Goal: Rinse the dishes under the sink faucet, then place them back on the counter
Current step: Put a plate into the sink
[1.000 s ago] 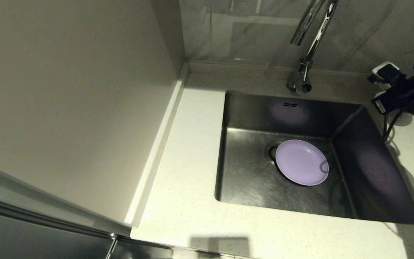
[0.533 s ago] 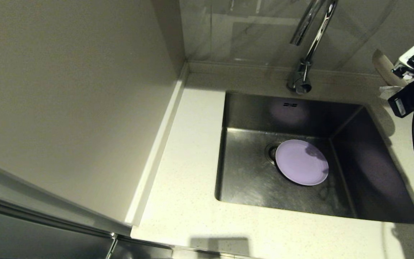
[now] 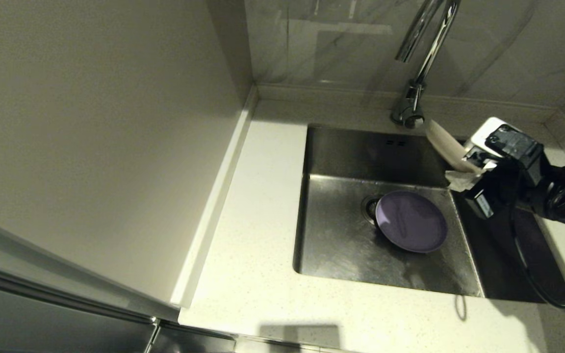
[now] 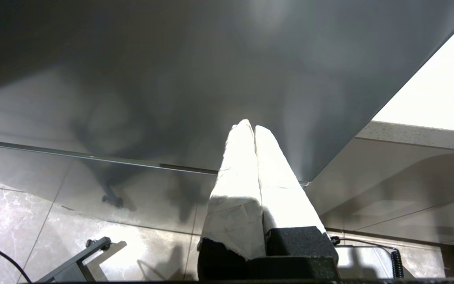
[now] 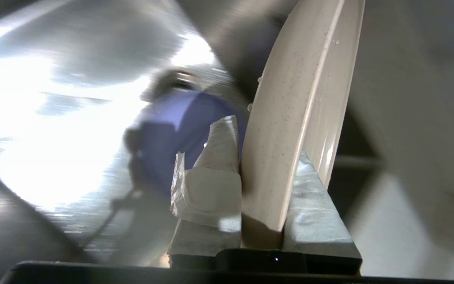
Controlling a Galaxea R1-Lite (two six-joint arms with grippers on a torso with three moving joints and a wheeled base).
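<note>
Two dishes are in sight. The beige plate (image 3: 440, 142) stands on its edge, clamped by its rim in the right claw (image 3: 461, 171), above the far right part of the steel sink (image 3: 341, 245) and just right of the chrome faucet (image 3: 417, 63). The lavender plate (image 3: 411, 221) lies flat on the sink bottom, partly over the drain strainer (image 3: 371, 208).

Judging by its look, the beige plate is stiff and light, but drops of water sit on it, so it may be slippery; the rim is the only good place to hold such a flat thing, and the padded fingers (image 5: 211, 185) help there. The lavender plate lying flat will be harder to take, since its rim is low against the metal.

Only the right wrist view shows the drops. Only the left wrist view shows the left claw (image 4: 254, 130): it is parked in front of the counter, higher than its top, fingers pressed together, holding nothing.
</note>
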